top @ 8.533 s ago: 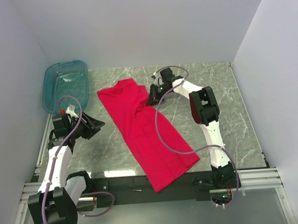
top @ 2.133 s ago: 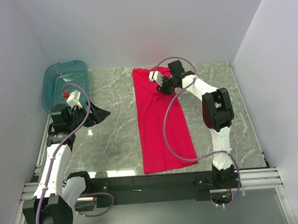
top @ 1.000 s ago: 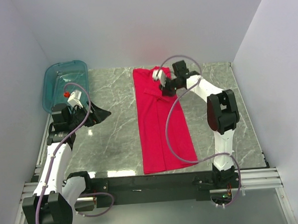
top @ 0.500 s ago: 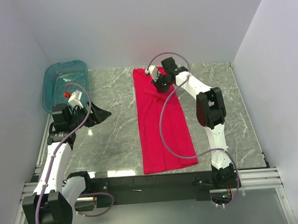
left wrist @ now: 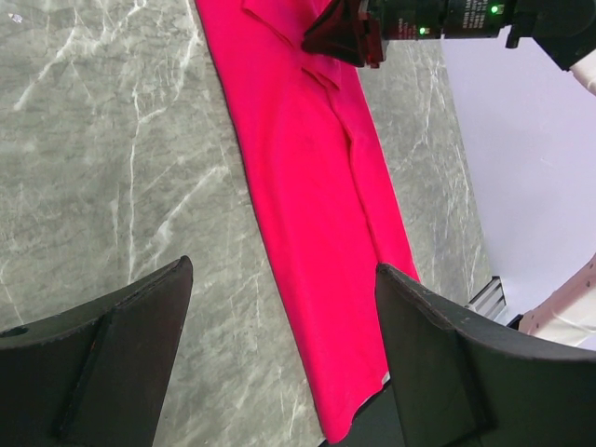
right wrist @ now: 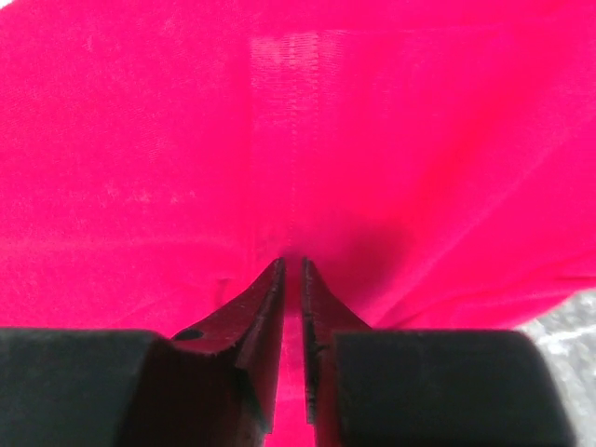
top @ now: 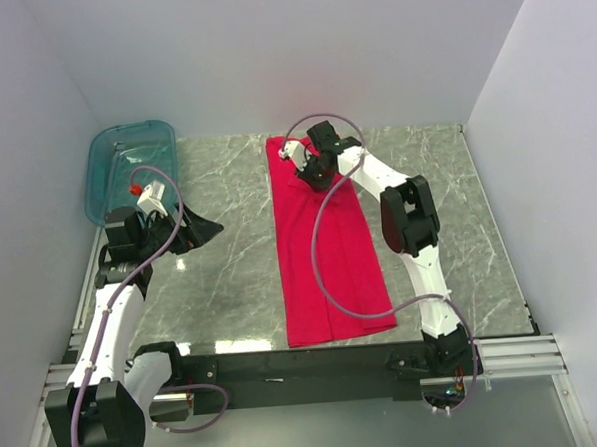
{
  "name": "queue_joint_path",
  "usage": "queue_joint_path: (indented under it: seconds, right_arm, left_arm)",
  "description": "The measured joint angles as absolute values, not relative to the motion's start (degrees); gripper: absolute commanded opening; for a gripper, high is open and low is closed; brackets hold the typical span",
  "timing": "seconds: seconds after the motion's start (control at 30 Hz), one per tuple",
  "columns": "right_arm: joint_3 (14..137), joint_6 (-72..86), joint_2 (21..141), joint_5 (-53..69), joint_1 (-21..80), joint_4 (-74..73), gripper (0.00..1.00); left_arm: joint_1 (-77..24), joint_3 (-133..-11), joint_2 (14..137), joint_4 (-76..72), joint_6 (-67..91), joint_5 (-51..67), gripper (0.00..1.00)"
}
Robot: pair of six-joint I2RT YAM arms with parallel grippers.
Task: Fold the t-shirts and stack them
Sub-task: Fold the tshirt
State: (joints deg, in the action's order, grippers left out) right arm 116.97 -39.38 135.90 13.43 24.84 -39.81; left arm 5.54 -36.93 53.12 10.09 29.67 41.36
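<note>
The bright red cotton t-shirt (top: 325,252), folded into a long narrow strip, lies flat on the grey marble tabletop (top: 231,277), from the upper centre of the top view down to the near edge. At its upper end the right fingers (top: 307,173) stand almost pressed together just over the red cloth (right wrist: 270,289), holding nothing. The left fingers (top: 204,229) are spread wide (left wrist: 140,317) above bare tabletop at the left, apart from the shirt. A translucent teal plastic tub (top: 130,167) stands in the upper left corner.

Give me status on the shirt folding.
Left gripper open, empty. Right gripper nearly closed, empty, over red t-shirt's far end. Shirt lies flat, long strip. Teal tub far left, nothing blocking.
</note>
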Motion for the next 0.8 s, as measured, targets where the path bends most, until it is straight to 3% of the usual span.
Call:
queue_joint_path:
  seconds: [0.17, 0.33, 0.47, 0.5, 0.67, 0.8]
  right_arm:
    - [114.76, -36.84, 131.31, 17.23, 22.79, -39.29, 0.35]
    - [106.83, -34.22, 116.66, 33.15, 14.68, -39.27, 0.46]
    - [84.73, -46.48, 94.37, 37.76, 9.93, -40.16, 0.51]
    - [78.83, -50.33, 89.62, 37.91, 10.55, -40.88, 0.56]
    - [44.99, -75.42, 64.16, 37.54, 15.11, -47.99, 0.61]
    - [34.02, -86.89, 53.65, 36.71, 16.25, -55.88, 0.64]
  left_arm:
    - [5.54, -36.91, 53.28, 9.80, 29.69, 41.36, 0.83]
    - [4.69, -36.75, 54.65, 9.43, 30.65, 40.80, 0.77]
    - [-7.70, -36.82, 55.37, 12.36, 31.31, 33.69, 0.71]
    - [-11.38, -36.86, 55.75, 13.02, 31.44, 32.32, 0.70]
    - [-26.35, -35.20, 55.29, 16.29, 35.86, 24.32, 0.70]
    - [-41.58, -31.48, 53.32, 17.98, 42.76, 17.30, 0.70]
